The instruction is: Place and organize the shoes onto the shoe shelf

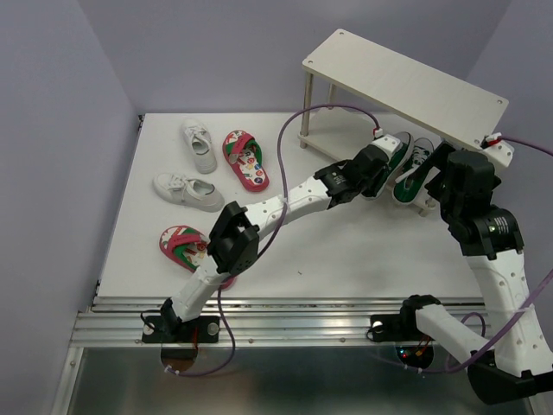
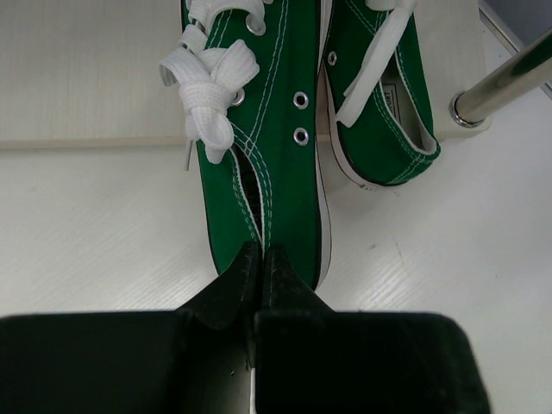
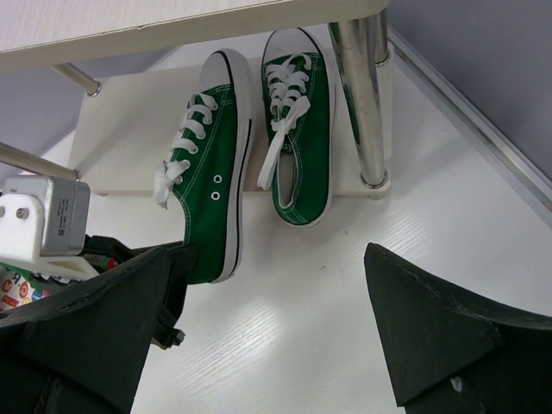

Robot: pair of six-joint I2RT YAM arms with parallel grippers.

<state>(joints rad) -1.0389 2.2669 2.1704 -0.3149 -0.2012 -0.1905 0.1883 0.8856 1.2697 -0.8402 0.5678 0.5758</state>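
The room has plain lilac walls (image 1: 216, 52), and a white bench (image 1: 346, 251) fills the space between them. At the far right of the bench stands the shoe shelf (image 1: 406, 73), beige, with two boards one above the other.

On its lower board (image 3: 129, 138) lie two green sneakers side by side, toes pointing under the shelf. The first green sneaker (image 2: 276, 155) sticks out far over the front edge of the board, so its heel is above the bench. The second green sneaker (image 2: 379, 112) lies just beside it, next to a shiny post (image 2: 500, 86), and only its heel passes the edge.

The left gripper (image 2: 261, 259) has its two black fingers pressed almost together on the heel rim of the first green sneaker, pinching the cloth there. The right gripper (image 3: 276, 259) hangs near the front right corner of the shelf. Its fingers stand wide apart, it holds nothing, and it touches neither shoe.

The other shoes are well apart from the shelf, on the left part of the bench. Two white sneakers (image 1: 199, 143) (image 1: 187, 190) lie there, with one red-pink flip-flop (image 1: 245, 158) just beside the farther one. The second flip-flop (image 1: 186, 244) lies nearer the front edge, partly under the left arm.
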